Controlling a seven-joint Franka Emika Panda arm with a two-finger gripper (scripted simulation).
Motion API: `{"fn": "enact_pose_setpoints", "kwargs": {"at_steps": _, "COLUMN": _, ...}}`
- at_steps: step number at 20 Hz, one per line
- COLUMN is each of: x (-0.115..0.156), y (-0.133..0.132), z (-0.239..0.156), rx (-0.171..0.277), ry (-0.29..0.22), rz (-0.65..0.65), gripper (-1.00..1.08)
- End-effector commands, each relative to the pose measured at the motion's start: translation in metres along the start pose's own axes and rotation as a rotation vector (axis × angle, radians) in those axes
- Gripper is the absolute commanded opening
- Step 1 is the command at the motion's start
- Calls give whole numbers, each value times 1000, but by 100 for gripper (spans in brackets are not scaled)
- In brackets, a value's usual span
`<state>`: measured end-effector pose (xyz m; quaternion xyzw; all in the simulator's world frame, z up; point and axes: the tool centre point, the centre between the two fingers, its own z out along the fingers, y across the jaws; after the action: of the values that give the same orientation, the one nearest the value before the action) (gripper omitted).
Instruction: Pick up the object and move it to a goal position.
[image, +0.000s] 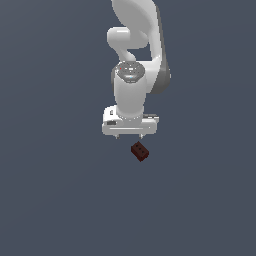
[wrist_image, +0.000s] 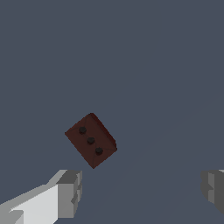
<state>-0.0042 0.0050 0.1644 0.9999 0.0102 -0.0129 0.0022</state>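
The object is a small dark red-brown block (image: 140, 151) with three dark holes on its upper face, lying on the grey floor and turned at an angle. It shows in the wrist view (wrist_image: 91, 140) too. My white gripper (image: 128, 135) hangs just above and behind it, slightly toward the exterior view's left. In the wrist view the gripper (wrist_image: 142, 192) is open wide, with one fingertip (wrist_image: 70, 192) near the block and the other far off. The block lies outside the gap between the fingers, not touched by either.
A plain dark grey floor (image: 60, 200) fills both views. The white arm (image: 132, 45) rises behind the gripper. No goal marker shows.
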Motion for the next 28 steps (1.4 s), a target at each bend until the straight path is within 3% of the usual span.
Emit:
{"fn": "enact_pose_setpoints", "kwargs": {"at_steps": 1, "x": 0, "y": 0, "z": 0, "rx": 0, "ry": 0, "rz": 0, "gripper": 100}}
{"fn": "enact_pose_setpoints", "kwargs": {"at_steps": 10, "x": -4, "y": -19, "z": 10, "rx": 35, "ry": -6, "rz": 1, "gripper": 100}}
{"fn": "enact_pose_setpoints", "kwargs": {"at_steps": 17, "x": -3, "y": -20, "z": 12, "rx": 32, "ry": -4, "rz": -18, "gripper": 100}}
{"fn": "enact_pose_setpoints", "kwargs": {"at_steps": 28, "x": -1, "y": -29, "z": 36, "rx": 16, "ry": 5, "rz": -216, "gripper": 100}}
